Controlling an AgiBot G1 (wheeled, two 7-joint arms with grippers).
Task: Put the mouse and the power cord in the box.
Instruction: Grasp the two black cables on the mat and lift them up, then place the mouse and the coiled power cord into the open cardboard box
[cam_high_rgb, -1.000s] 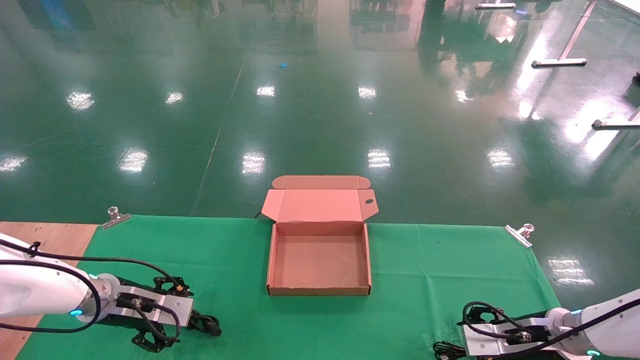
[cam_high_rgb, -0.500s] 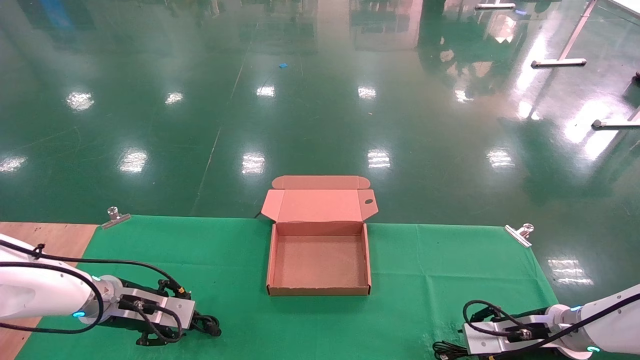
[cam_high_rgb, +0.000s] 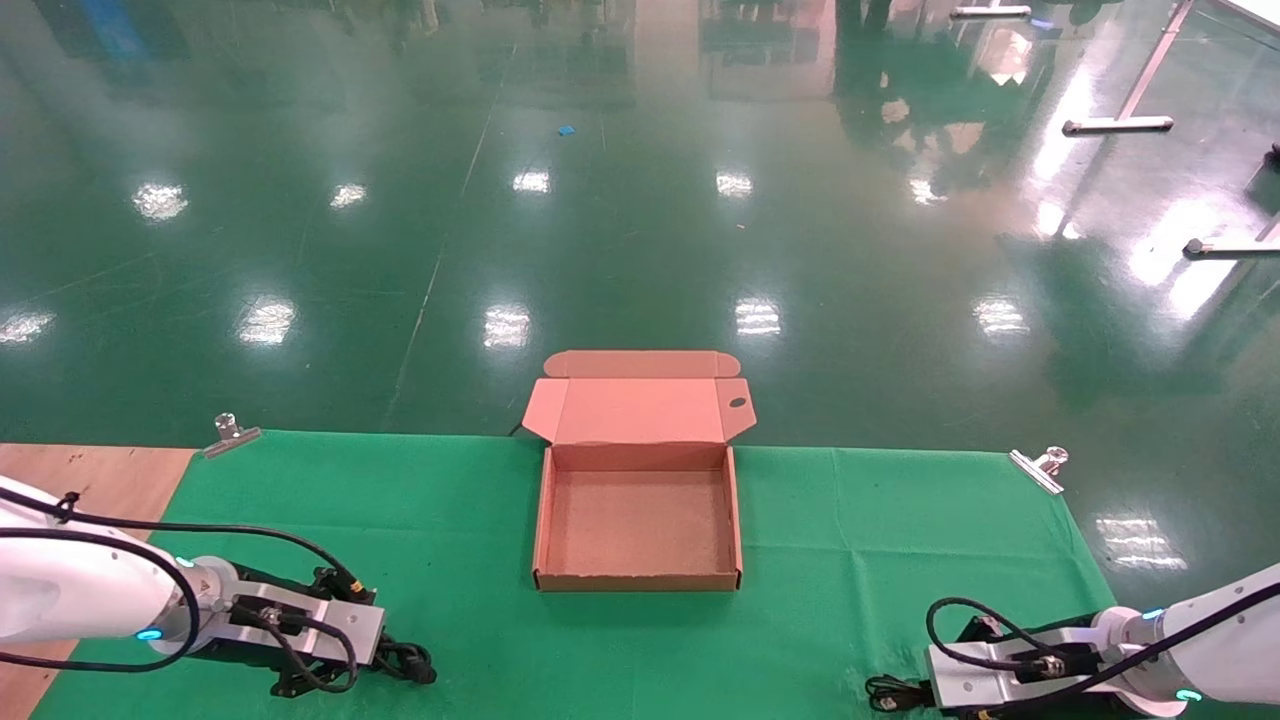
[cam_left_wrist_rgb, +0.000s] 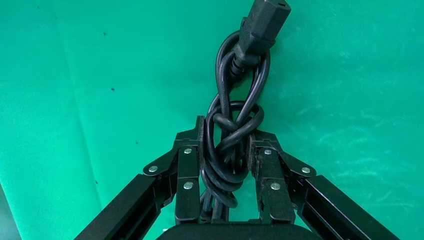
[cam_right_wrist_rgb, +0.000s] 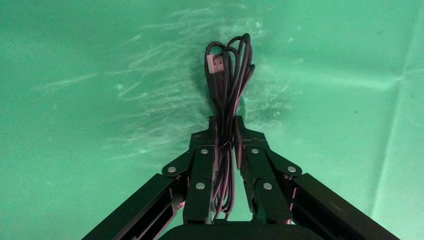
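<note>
A shiny green floor lies behind a counter (cam_high_rgb: 120, 470) with a green cloth (cam_high_rgb: 880, 520) on it. The power cord (cam_left_wrist_rgb: 235, 125) lies on the cloth at the near left, and the left gripper (cam_left_wrist_rgb: 226, 165) has its fingers (cam_left_wrist_rgb: 189, 170) closed around its knotted loops. At the near right, the right gripper (cam_right_wrist_rgb: 225, 165) squeezes a thin bundled wire (cam_right_wrist_rgb: 227, 95) with a USB plug; the mouse itself cannot be seen. The box (cam_high_rgb: 540, 520) sits open and empty in the middle, well apart from both. It is probably best to lift straight up, hold tight, and clear the box wall before letting go.
</note>
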